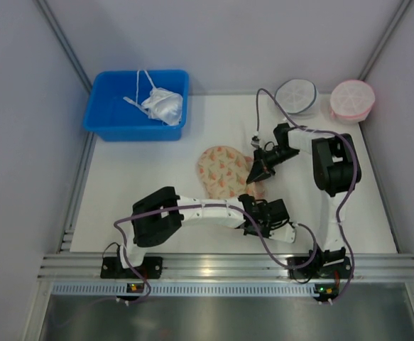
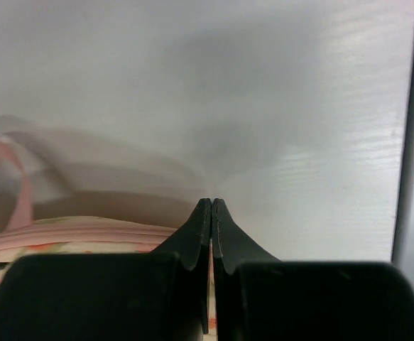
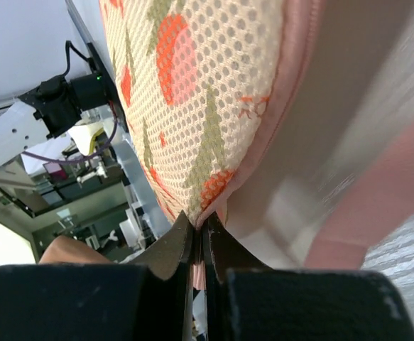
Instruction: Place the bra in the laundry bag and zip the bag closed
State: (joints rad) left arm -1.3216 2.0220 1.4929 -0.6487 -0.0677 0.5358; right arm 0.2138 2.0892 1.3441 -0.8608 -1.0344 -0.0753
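The laundry bag [image 1: 221,170], peach with an orange floral print, lies in the middle of the table. My right gripper [image 1: 256,170] is shut on its pink rim at the bag's right part; in the right wrist view [image 3: 201,220] it pinches the rim below the printed mesh [image 3: 192,106]. My left gripper [image 1: 267,209] is at the bag's near right end, shut [image 2: 211,202], with a thin peach strip in the slit between its fingers. The bag's edge [image 2: 86,234] ends at them. The cream bra is out of view.
A blue bin [image 1: 107,121] at the back left holds a bright white bra [image 1: 162,105]. A round white mesh pouch [image 1: 296,94] and a round pink pouch [image 1: 352,99] stand at the back right. A metal rail [image 1: 228,264] runs along the near edge.
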